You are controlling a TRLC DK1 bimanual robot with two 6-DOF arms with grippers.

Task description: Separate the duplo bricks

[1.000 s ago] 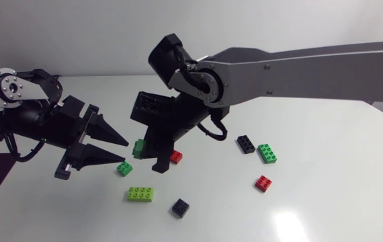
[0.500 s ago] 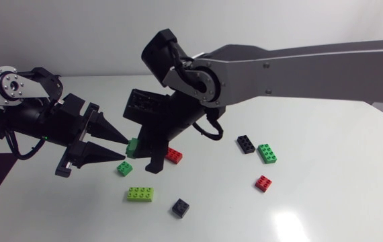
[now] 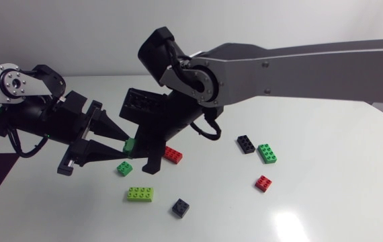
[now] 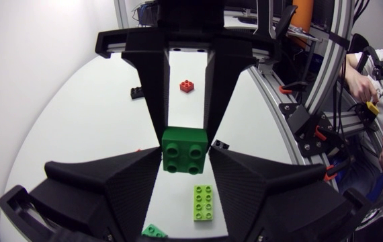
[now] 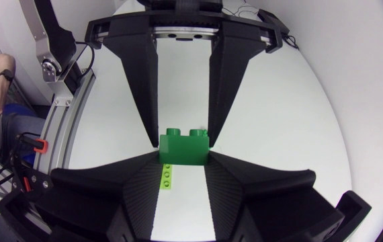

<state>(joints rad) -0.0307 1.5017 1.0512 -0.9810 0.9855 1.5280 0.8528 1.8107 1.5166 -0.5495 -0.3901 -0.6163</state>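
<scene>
A green duplo brick [image 3: 130, 145] hangs above the table, and my right gripper [image 3: 141, 156] is shut on it from above. In the right wrist view the green brick [image 5: 185, 148] sits clamped between my right gripper's [image 5: 185, 160] fingertips, studs up. My left gripper [image 3: 126, 148] comes in from the left and stands open, its two wedge tips flanking the same brick. In the left wrist view the green brick [image 4: 184, 149] fills the gap between my left gripper's [image 4: 185, 158] tips, with the right gripper's fingers [image 4: 156, 87] on it from ahead.
Loose bricks lie on the white table [image 3: 326, 175]: a small green one [image 3: 123, 168], a lime long one [image 3: 140, 194], a black one [image 3: 181, 207], a red one [image 3: 173, 154], another black [image 3: 246, 144], a green [image 3: 267, 152] and a red [image 3: 264, 183].
My right arm has carried the green brick to the left, into the gap between my left gripper's tips. The left gripper has edged slightly towards it.
</scene>
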